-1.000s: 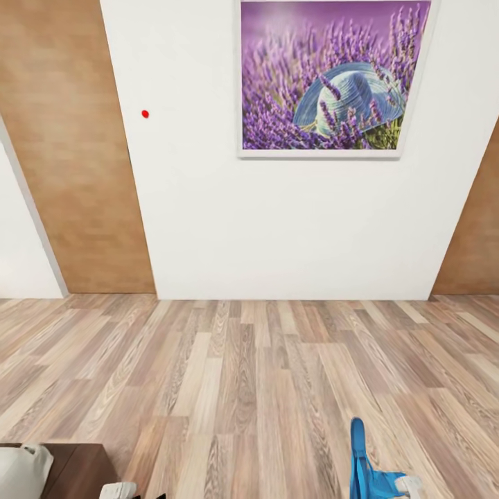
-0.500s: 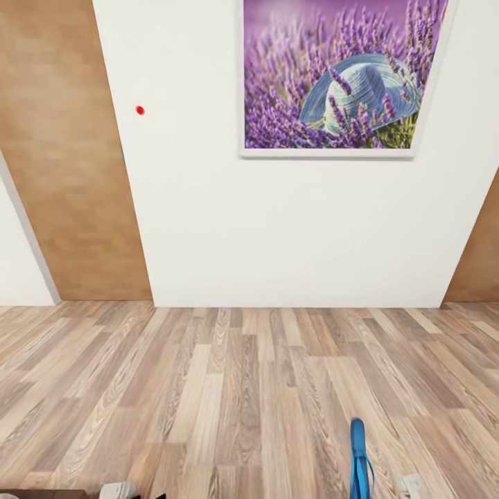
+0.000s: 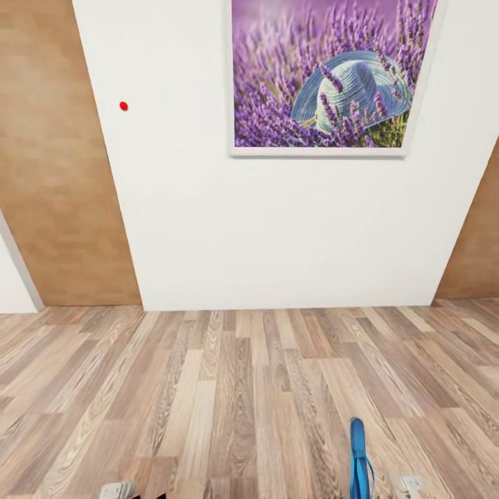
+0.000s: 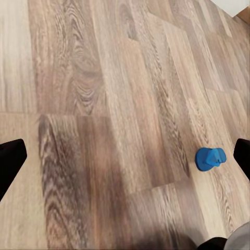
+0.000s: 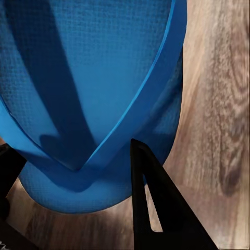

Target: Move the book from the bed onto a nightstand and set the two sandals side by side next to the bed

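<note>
Sandal [image 3: 358, 459] in bright blue stands edge-on at the lower right of the head view, above the wood-plank floor [image 3: 235, 388]. Up close, the right pincer [image 5: 78, 203] is clenched on that sandal's sole and strap. The left pincer [image 4: 125, 156] is released, its dark fingers [image 4: 10, 159] wide apart over the planks. Upper right hangs a lavender painting [image 3: 326, 76] on the white wall [image 3: 208, 222].

Head toward wall [image 3: 277, 229] (wrists floorward, close)
</note>
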Robot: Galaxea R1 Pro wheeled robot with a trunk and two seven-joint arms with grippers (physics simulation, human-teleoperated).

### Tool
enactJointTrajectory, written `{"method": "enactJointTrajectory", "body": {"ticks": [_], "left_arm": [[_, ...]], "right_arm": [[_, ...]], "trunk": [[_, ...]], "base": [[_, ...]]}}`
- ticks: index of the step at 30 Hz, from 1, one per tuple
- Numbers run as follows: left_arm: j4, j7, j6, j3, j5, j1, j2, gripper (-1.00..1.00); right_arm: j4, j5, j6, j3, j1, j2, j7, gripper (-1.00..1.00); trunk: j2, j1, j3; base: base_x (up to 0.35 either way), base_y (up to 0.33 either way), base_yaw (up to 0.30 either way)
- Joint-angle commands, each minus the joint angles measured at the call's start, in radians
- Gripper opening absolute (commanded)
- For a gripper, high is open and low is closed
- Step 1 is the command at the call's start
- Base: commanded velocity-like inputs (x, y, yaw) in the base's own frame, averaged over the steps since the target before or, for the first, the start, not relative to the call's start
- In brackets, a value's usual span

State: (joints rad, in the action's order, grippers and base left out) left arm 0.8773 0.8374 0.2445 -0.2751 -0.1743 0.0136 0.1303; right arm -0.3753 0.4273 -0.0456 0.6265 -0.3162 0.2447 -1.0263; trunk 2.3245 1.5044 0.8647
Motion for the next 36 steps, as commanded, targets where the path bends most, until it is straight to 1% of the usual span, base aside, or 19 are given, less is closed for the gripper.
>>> {"method": "enactJointTrajectory", "body": {"ticks": [1,7,15,32,36], "left_arm": [[0.000,0.003,0.010,-0.001,-0.008,0.000,0.000,1.00],[0.000,0.003,0.010,-0.001,-0.008,0.000,0.000,1.00],[0.000,0.003,0.010,-0.001,-0.008,0.000,0.000,1.00],[0.000,0.006,0.010,-0.001,-0.008,0.000,0.000,1.00],[0.000,0.006,0.010,-0.001,-0.008,0.000,0.000,1.00]], "right_arm": [[-0.001,0.007,-0.005,0.009,-0.001,-0.001,-0.006,-1.00],[-0.001,0.007,-0.005,0.009,-0.001,-0.001,-0.006,-1.00],[-0.001,0.007,-0.004,0.009,-0.001,-0.001,-0.006,-1.00],[-0.001,0.007,-0.004,0.009,-0.001,-0.001,-0.006,-1.00],[-0.001,0.007,-0.004,0.009,-0.001,-0.001,-0.006,-1.00]], "trunk": [[0.000,0.000,0.002],[0.000,0.000,0.005],[0.000,0.000,0.010],[0.000,0.000,0.020],[0.000,0.000,0.023]], "base": [[0.000,0.000,-0.249],[0.001,0.004,-0.251],[0.059,0.115,-0.252],[0.003,0.004,-0.252],[0.162,0.000,-0.252]]}}
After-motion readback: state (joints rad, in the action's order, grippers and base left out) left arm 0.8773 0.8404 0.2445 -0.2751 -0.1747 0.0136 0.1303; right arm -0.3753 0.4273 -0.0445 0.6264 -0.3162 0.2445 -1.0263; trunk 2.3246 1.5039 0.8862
